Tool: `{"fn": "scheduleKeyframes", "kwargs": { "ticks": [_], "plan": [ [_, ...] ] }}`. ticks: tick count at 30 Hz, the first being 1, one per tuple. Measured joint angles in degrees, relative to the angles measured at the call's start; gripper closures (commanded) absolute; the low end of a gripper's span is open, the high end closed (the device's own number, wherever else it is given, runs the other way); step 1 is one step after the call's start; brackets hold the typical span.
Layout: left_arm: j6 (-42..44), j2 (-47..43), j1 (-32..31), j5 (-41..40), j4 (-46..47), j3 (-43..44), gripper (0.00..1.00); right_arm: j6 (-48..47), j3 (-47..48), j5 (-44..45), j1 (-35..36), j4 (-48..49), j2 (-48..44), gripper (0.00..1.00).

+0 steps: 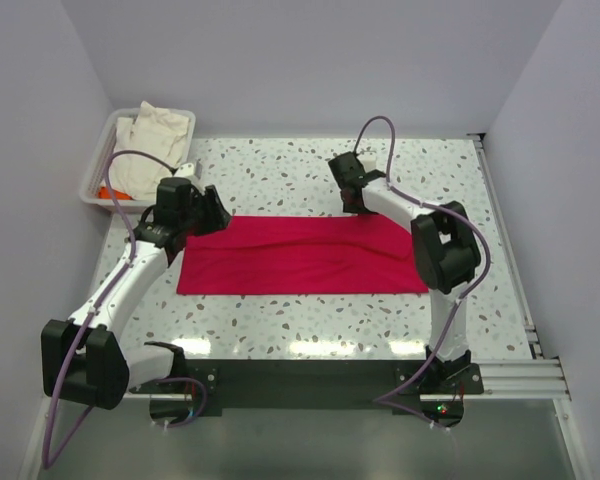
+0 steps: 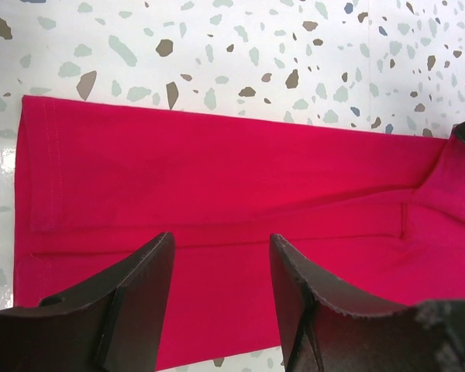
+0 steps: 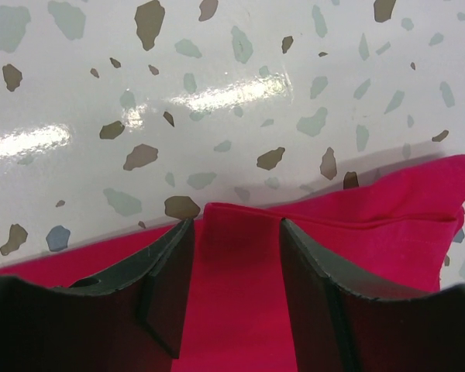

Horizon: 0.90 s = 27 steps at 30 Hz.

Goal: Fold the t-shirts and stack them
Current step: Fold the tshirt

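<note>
White walls (image 1: pixel 300 60) close in a table (image 1: pixel 280 165) with a shiny speckled top. On the middle of this table lies the red shirt (image 1: pixel 300 258). It is folded into one long flat strip that runs from left to right, and a soft crease goes along its length.

At the far left corner of the table stands a white tray (image 1: pixel 93 170). Inside it the cream shirt (image 1: pixel 155 135) lies in a loose heap, not folded. A small piece of orange cloth (image 1: pixel 104 190) shows at the near edge of the tray, beside the cream one.

The left claw (image 1: pixel 212 212) is at the far left corner of the red shirt. In the left wrist view its two fingers (image 2: pixel 139 302) are spread apart and hold nothing. Between them one sees the flat red cloth and a stitched hem along its left end. I cannot tell if the fingertips touch the cloth.

The right claw (image 1: pixel 348 200) is at the far edge of the red shirt, a little right of the middle. In the right wrist view its fingers (image 3: pixel 163 287) are also spread apart. The far edge of the red shirt lies in the gap between them, and the bare table begins just behind it. To the right of this claw a corner of the shirt is folded over onto itself.
</note>
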Motion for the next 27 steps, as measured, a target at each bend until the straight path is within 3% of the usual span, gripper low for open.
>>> {"fn": "scheduleKeyframes", "kwargs": {
  "ticks": [13,20,27],
  "plan": [
    [0.1,0.0,0.0,0.5,0.0,-0.1,0.43,0.0,2.6,1.6,0.4,-1.2,3.4,0.53],
    [0.1,0.0,0.0,0.6,0.0,-0.2,0.43,0.4,2.9,2.7,1.1,-1.8,4.0,0.72],
    [0.1,0.0,0.0,0.7,0.0,-0.9,0.43,2.4,2.6,3.3,1.3,-3.1,3.5,0.99]
  ]
}}
